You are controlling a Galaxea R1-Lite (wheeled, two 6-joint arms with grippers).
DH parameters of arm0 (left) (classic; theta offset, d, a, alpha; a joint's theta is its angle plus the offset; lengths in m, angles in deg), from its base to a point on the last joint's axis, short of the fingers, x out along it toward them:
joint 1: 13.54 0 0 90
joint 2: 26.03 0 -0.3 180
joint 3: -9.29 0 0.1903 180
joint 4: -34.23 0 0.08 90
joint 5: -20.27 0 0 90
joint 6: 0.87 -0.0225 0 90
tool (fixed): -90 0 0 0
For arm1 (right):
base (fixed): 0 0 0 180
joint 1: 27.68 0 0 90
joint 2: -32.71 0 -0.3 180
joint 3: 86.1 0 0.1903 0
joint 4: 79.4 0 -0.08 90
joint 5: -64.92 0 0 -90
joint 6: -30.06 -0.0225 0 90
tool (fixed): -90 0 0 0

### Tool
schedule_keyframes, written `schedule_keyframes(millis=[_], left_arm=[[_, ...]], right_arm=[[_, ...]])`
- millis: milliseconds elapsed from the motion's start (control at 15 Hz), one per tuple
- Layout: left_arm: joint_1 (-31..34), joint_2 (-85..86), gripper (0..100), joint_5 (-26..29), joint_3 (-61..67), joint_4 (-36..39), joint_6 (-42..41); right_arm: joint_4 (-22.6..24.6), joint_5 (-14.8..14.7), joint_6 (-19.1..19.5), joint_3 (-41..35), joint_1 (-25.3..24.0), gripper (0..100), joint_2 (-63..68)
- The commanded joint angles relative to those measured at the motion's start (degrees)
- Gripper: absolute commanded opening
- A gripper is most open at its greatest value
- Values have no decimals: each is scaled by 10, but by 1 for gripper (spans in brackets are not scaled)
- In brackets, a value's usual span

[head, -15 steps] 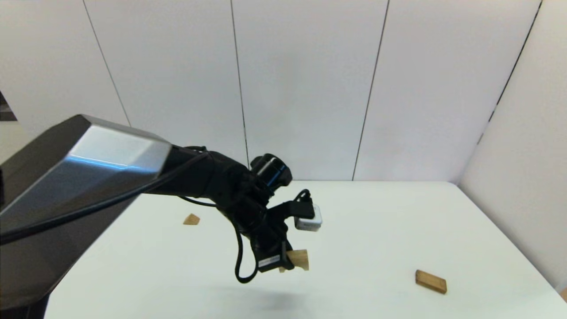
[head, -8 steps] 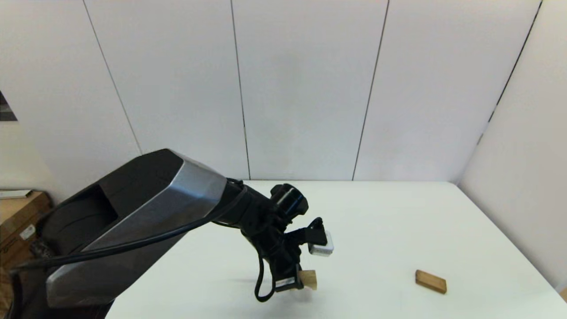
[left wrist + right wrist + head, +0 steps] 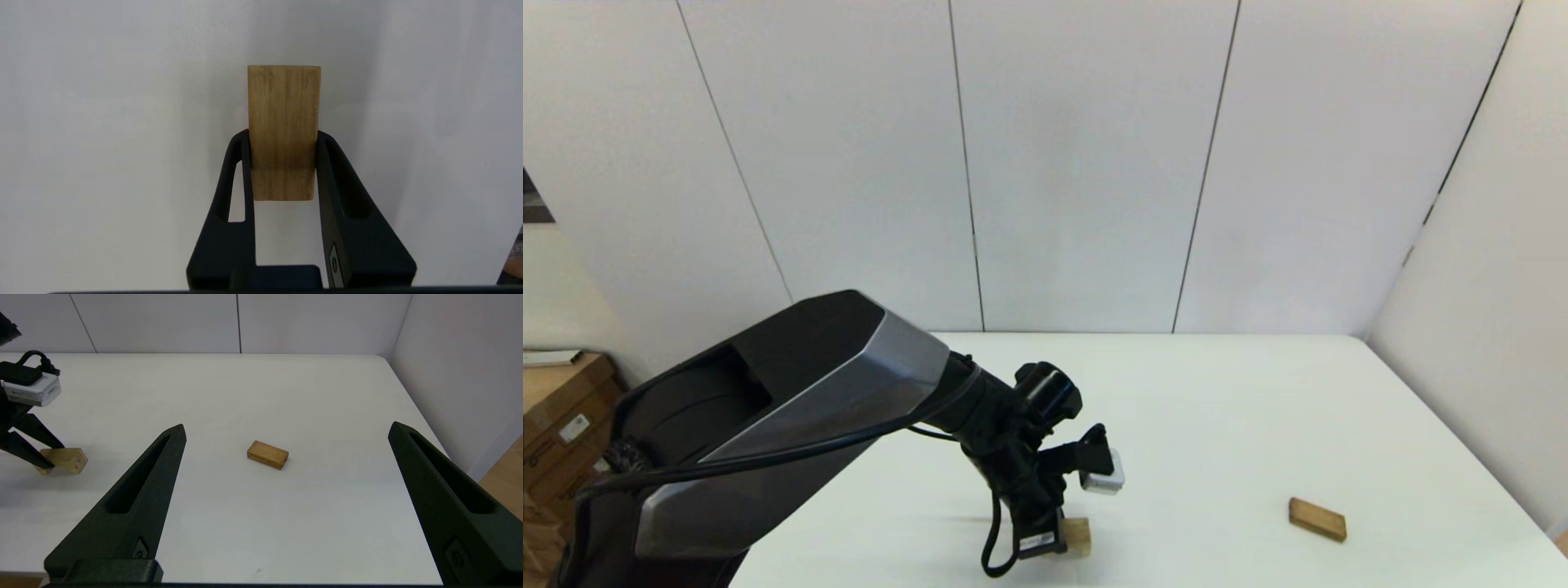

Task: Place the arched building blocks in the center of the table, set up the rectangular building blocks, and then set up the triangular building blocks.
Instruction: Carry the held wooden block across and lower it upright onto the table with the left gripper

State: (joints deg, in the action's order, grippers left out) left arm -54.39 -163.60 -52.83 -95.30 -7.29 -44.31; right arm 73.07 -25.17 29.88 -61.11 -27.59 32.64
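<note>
A: Arched building blocks (image 3: 283, 130) location?
B: Pinched between left gripper (image 3: 283, 163) fingers, low over the table (image 3: 1258, 408) centre, ready for release.
A: Others?
B: Rectangular building blocks (image 3: 1316, 519) flat at 3 o'clock; right gripper (image 3: 286, 498) spread, idle.

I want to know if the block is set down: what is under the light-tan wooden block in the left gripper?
Only the white table. The light-tan wooden block, in the left gripper, seems to rest on it; the contact is hidden.
</note>
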Motion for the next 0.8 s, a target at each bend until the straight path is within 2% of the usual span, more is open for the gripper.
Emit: schedule_keyframes(millis=[67, 733, 800], left_arm=[[0, 5, 0, 2, 7, 20, -2], [2, 13, 0, 2, 25, 28, -2], [2, 13, 100, 2, 24, 32, -1]], right_arm=[[0, 0, 0, 0, 0, 100, 1], [0, 0, 0, 0, 0, 100, 1], [0, 0, 0, 0, 0, 100, 1]])
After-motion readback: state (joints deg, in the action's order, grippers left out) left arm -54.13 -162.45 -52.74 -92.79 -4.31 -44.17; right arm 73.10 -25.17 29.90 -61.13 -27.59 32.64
